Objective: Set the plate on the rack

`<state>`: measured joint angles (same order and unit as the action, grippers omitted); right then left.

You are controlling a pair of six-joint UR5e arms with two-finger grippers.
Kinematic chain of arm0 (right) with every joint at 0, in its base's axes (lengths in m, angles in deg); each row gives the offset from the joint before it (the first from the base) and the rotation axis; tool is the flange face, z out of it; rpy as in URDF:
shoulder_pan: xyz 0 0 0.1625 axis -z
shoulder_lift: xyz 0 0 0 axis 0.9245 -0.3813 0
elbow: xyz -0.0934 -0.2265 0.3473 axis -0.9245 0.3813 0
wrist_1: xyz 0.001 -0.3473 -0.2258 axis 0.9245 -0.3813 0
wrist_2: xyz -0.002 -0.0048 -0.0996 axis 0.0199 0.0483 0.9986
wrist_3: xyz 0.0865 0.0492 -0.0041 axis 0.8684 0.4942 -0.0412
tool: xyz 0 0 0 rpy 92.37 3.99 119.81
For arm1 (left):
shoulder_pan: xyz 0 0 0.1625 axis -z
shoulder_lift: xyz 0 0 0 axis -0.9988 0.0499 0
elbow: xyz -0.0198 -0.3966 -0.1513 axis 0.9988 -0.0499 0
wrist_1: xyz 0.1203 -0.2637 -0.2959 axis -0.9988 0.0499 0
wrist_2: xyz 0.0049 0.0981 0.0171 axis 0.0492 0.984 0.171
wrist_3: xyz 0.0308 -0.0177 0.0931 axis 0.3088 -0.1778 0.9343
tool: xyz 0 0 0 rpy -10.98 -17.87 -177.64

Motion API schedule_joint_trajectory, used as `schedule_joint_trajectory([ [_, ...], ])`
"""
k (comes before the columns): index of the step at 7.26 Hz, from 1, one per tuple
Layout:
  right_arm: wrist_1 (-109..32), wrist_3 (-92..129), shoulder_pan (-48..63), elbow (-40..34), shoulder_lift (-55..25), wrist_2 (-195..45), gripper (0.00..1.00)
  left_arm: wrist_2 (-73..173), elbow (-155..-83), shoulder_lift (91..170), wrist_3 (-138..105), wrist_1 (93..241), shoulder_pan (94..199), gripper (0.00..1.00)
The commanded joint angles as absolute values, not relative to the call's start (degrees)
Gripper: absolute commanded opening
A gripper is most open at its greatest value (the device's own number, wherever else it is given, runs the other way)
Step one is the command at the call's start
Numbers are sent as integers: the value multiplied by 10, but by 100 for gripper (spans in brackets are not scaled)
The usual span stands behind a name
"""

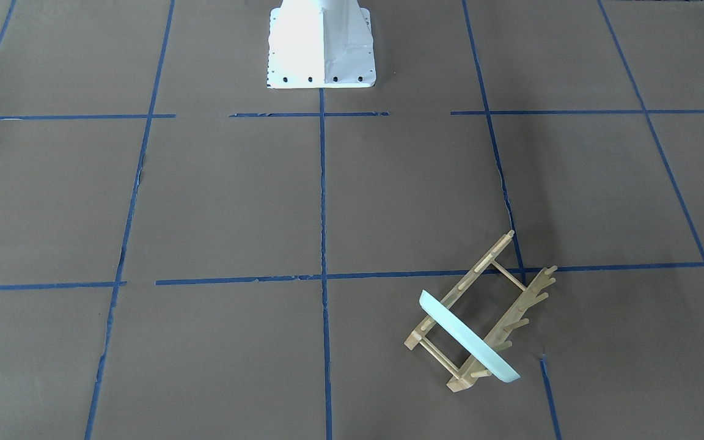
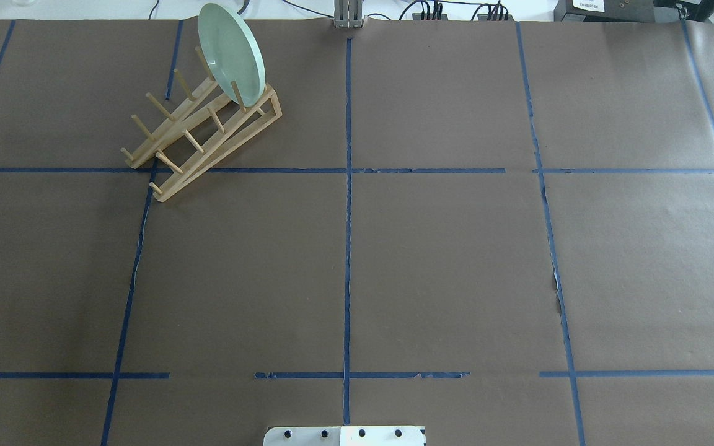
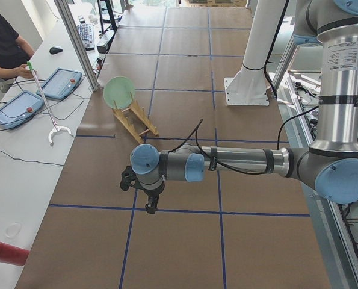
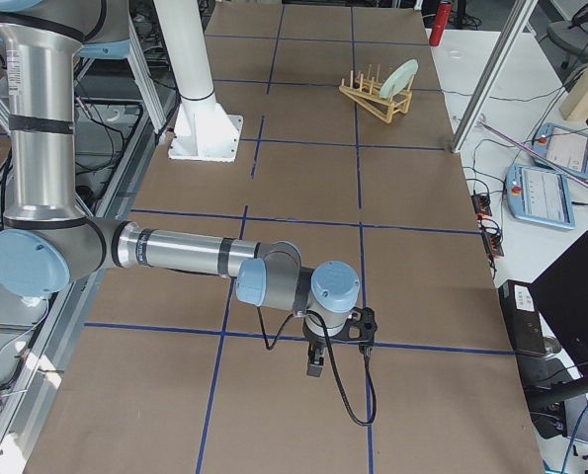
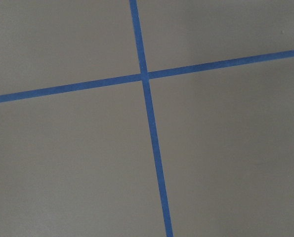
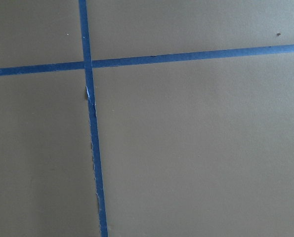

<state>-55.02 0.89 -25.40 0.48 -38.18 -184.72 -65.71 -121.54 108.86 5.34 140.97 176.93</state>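
A table (image 2: 444, 260) covered in brown paper and marked into squares by blue tape lines (image 2: 348, 248), seen from above and from both ends. In the far left part of the table, from the robot's side, sits the rack (image 2: 202, 139), a small light-wood frame with 2 rails of upright pegs, lying diagonally from near left to far right. The plate (image 2: 233, 52), round and pale mint green, stands on its edge at the far end of the rack, held between pegs and tilted, one side turned toward the left end of the table. Nothing grips it. A white robot base (image 1: 321, 46) stands at the near edge in the middle. The left gripper (image 3: 148, 209) hangs pointing down over a tape line at the left end of the table, well apart from the rack; it shows only from the side, so whether its claw is wide or narrow cannot be told. The right gripper (image 4: 314, 370) hangs the same way over the right end, and its claw cannot be judged either. Both wrist cameras show only brown paper and crossing tape. A seated person (image 3: 1, 48) is at a white side bench beyond the far edge.
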Motion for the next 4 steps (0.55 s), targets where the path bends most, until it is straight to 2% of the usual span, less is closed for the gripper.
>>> schedule_joint_trajectory([
  [1, -550, 9, -254, 5, -381, -1847, 100, -607, -1227, 1095, 53, 1409, 1801, 100],
  [4, -550, 9, -254, 6, -382, -1847, 100, -608, -1227, 1085, 53, 1408, 1801, 100],
])
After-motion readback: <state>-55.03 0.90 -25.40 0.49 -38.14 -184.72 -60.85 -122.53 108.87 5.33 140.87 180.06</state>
